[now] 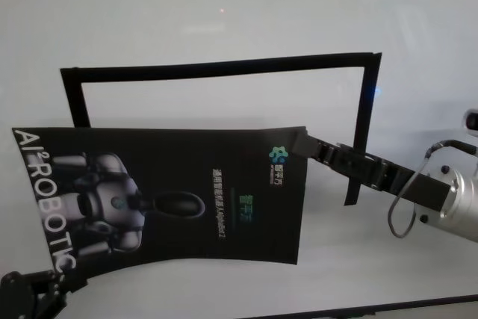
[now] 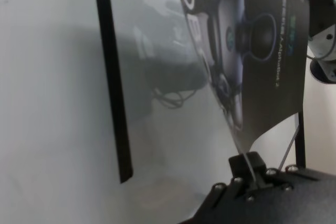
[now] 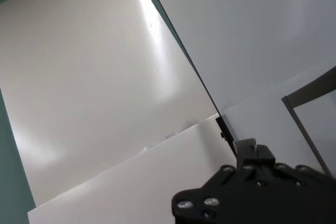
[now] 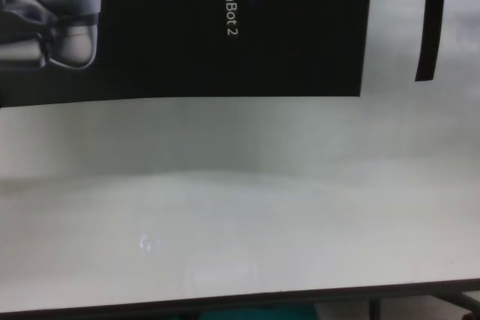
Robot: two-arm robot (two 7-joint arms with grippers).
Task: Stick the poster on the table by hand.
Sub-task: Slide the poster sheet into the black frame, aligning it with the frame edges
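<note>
The poster (image 1: 187, 192), black with a silver-white robot figure and white lettering, hangs slightly bowed just above the white table (image 1: 224, 5). It is held at two opposite corners. My left gripper (image 1: 60, 280) is shut on its near left corner, and the left wrist view shows the fingertips (image 2: 247, 162) pinching the sheet's edge below the printed robot (image 2: 252, 51). Coming in from the right, my right gripper (image 1: 302, 143) is shut on the far right corner (image 3: 226, 129). The chest view shows the poster's near edge (image 4: 225, 35) over the table (image 4: 240, 207).
Narrow black strips form a three-sided frame on the table: a far strip (image 1: 224, 67), a right strip (image 1: 366, 125) and a left strip (image 1: 75, 98). The poster covers the frame's near part. The table's dark front edge (image 4: 225, 303) runs close below.
</note>
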